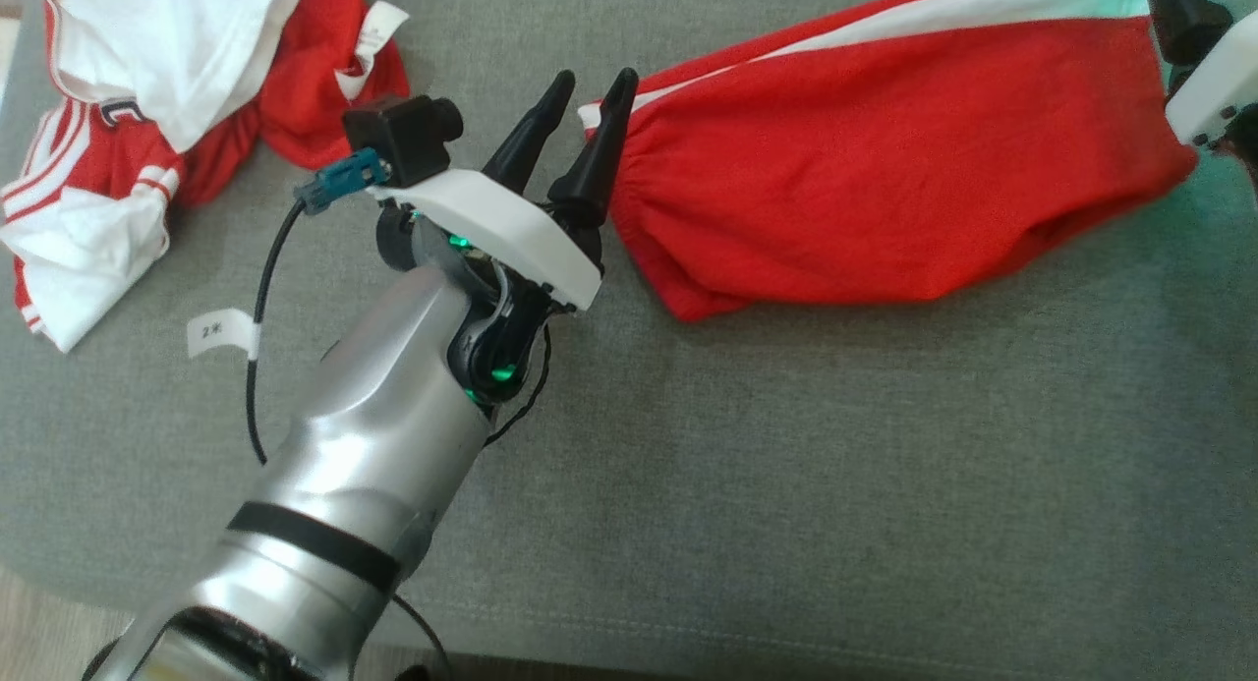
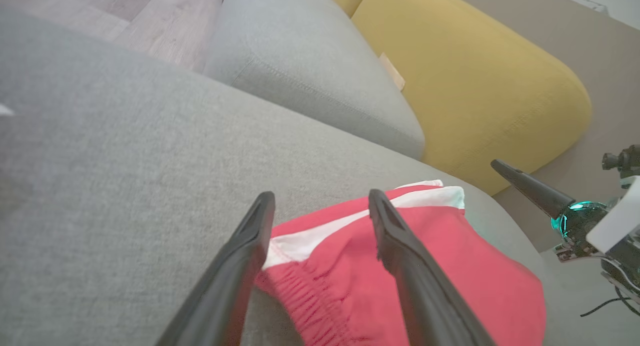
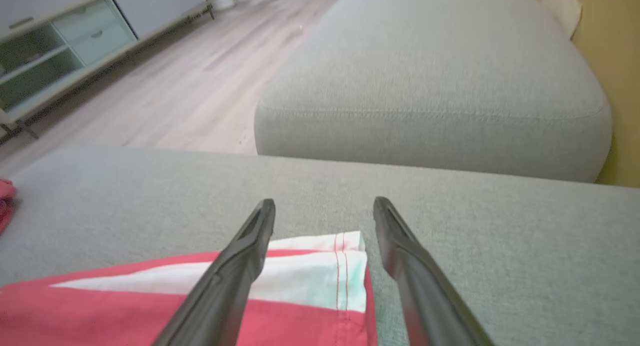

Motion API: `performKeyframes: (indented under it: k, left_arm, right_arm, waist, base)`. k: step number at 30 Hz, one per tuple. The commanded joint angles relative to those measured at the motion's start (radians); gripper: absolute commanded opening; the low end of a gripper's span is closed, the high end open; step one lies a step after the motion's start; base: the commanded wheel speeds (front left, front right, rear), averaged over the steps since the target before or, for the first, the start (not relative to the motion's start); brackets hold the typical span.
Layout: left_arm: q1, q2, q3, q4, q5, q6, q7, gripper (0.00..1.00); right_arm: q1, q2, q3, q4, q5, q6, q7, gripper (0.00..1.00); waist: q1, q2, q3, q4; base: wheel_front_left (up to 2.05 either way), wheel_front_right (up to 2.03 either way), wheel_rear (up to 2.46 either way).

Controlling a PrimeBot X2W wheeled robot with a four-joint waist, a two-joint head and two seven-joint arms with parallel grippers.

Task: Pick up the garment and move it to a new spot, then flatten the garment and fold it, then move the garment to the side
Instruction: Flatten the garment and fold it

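The red garment [image 1: 885, 170] lies lengthwise, centre to upper right, on the grey sofa [image 1: 786, 484], your left jaws and right jaws open and empty at opposite ends.

white tag [image 1: 221, 334] on black cable [image 1: 257, 298] reading "2" and a blurred mark

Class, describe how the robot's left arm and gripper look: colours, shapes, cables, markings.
Silver forearm with a black band; white wrist plate carrying a black camera with a teal connector. A black cable wears a white tag. The left gripper has two tapered black fingers.
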Motion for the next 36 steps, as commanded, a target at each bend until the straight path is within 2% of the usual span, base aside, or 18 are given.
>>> performKeyframes:
  k: [1, 3, 5, 6, 13, 17, 21, 27, 36]
  left_arm:
    - [0.01, 0.019, 0.045, -0.039, 0.033, 0.0, -0.008, 1.0]
    - [0.046, 0.02, 0.085, -0.062, 0.094, 0.001, -0.008, 1.0]
    - [0.096, 0.027, 0.137, -0.104, 0.177, 0.022, -0.008, 1.0]
    - [0.096, 0.027, 0.137, -0.104, 0.177, 0.022, -0.008, 1.0]
    - [0.387, 0.043, 0.312, -0.366, 0.481, 0.133, -0.008, 1.0]
    - [0.563, 0.035, 0.383, -0.507, 0.587, 0.163, -0.008, 1.0]
    - [0.7, 0.026, 0.412, -0.621, 0.669, 0.184, -0.008, 1.0]
    - [0.813, 0.019, 0.39, -0.73, 0.736, 0.215, -0.008, 1.0]
    - [0.828, 0.019, 0.338, -0.8, 0.749, 0.267, -0.008, 1.0]
  right_arm:
    - [0.023, -0.016, 0.01, -0.036, 0.022, -0.001, -0.028, 1.0]
    - [0.059, -0.025, 0.017, -0.054, 0.057, -0.001, -0.064, 1.0]
    - [0.105, -0.026, 0.02, -0.073, 0.091, -0.001, -0.104, 1.0]
    - [0.105, -0.026, 0.02, -0.073, 0.091, -0.001, -0.104, 1.0]
    - [0.288, 0.016, 0.049, -0.129, 0.12, -0.001, -0.21, 1.0]
    - [0.383, 0.045, 0.05, -0.139, 0.128, -0.001, -0.224, 1.0]
    - [0.445, 0.056, 0.021, -0.117, 0.134, -0.001, -0.226, 1.0]
    - [0.419, 0.053, -0.07, 0.003, 0.101, -0.001, -0.217, 1.0]
    - [0.226, 0.026, -0.155, 0.334, -0.054, -0.001, -0.097, 1.0]
  waist:
    - [0.0, 0.0, -0.031, -0.009]
    - [0.0, 0.0, -0.062, -0.017]
    - [0.0, 0.0, -0.097, -0.031]
    - [0.0, 0.0, -0.097, -0.031]
    - [0.0, 0.0, -0.211, -0.074]
    - [0.0, 0.0, -0.259, -0.073]
    - [0.0, 0.0, -0.285, -0.042]
    - [0.0, 0.0, -0.272, 0.046]
    - [0.0, 0.0, -0.199, 0.171]
  base:
    - [0.0, 0.0, 0.0]
    - [0.0, 0.0, 0.0]
    - [0.0, 0.0, 0.0]
    - [0.0, 0.0, 0.0]
    - [0.0, 0.0, 0.0]
    - [0.0, 0.0, 0.0]
    - [0.0, 0.0, 0.0]
    - [0.0, 0.0, 0.0]
    - [0.0, 0.0, 0.0]
